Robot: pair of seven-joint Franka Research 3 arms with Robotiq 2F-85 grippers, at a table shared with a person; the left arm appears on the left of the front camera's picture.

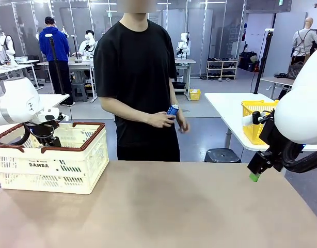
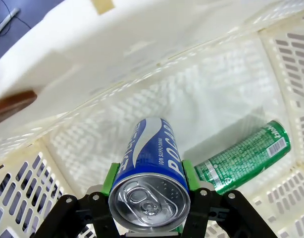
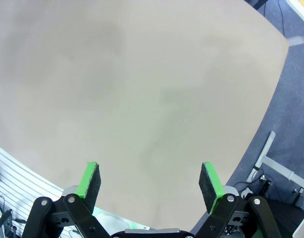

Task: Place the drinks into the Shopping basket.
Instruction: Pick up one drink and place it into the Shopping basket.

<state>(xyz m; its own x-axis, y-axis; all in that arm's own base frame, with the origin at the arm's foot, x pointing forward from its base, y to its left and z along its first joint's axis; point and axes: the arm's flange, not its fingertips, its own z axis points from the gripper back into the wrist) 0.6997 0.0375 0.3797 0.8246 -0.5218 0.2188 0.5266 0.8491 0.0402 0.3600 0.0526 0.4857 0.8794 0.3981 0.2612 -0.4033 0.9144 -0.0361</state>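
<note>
So the left gripper (image 2: 150,173) is down inside the Shopping basket (image 2: 226,64), with its green pads clamped on a blue Pocari can (image 2: 151,153). A green can (image 2: 243,157) is lying on its side on the basket floor just beside it. The right gripper (image 3: 151,181) hangs over the bare table (image 3: 142,74), fingers wide apart and holding nothing, and the person's hand (image 1: 161,120) has a second blue can (image 1: 172,109).

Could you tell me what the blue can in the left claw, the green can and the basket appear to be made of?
Blue can: likely thin metal, glossy printed wall, bare silver pull-tab top.
Green can: probably the same, glossy printed wall.
Basket: seems moulded plastic, matte cream, slotted walls.
</note>
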